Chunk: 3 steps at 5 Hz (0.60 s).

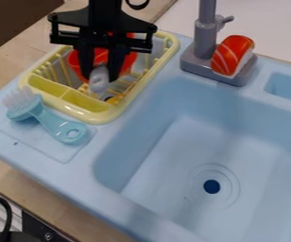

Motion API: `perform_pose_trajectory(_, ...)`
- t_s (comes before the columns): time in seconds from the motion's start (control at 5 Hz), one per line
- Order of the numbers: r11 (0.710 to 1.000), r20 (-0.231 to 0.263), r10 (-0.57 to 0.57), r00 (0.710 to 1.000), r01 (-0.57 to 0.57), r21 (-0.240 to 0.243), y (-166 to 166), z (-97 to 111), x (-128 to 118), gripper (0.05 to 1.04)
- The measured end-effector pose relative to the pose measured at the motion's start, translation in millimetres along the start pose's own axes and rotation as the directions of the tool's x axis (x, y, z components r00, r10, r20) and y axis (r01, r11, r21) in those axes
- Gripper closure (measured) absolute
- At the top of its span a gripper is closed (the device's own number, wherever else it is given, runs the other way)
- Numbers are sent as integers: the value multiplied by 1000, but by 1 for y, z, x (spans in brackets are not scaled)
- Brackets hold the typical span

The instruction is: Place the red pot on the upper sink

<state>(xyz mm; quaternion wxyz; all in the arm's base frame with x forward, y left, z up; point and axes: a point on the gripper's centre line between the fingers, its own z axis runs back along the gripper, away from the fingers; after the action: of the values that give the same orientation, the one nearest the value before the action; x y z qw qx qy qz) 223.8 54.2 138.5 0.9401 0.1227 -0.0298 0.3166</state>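
The black gripper (100,75) hangs over the yellow dish rack at the upper left. Below and behind it, the red pot (128,62) sits inside the rack, partly hidden by the gripper. A grey, rounded piece (98,81), perhaps the pot's handle, shows at the gripper's lower end; whether it is held cannot be made out. The light blue sink (154,142) takes up the middle and right, with a dark drain in its basin.
The yellow rack (79,112) has a small yellow and blue thing inside. A teal brush (48,119) lies beside its front left. The grey faucet (205,45) stands behind the basin, with an orange and white sushi toy (232,56) on its base.
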Motion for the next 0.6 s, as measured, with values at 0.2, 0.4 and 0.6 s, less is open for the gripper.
perform_pose_trajectory(0.2,1000,59,-16,998,15,14,4,15,-7,840)
perform_pose_trajectory(0.4,999,96,-38,995,38,3,6,29,-26,926)
perform_pose_trajectory(0.6,996,131,-81,988,76,41,5,38,-45,935)
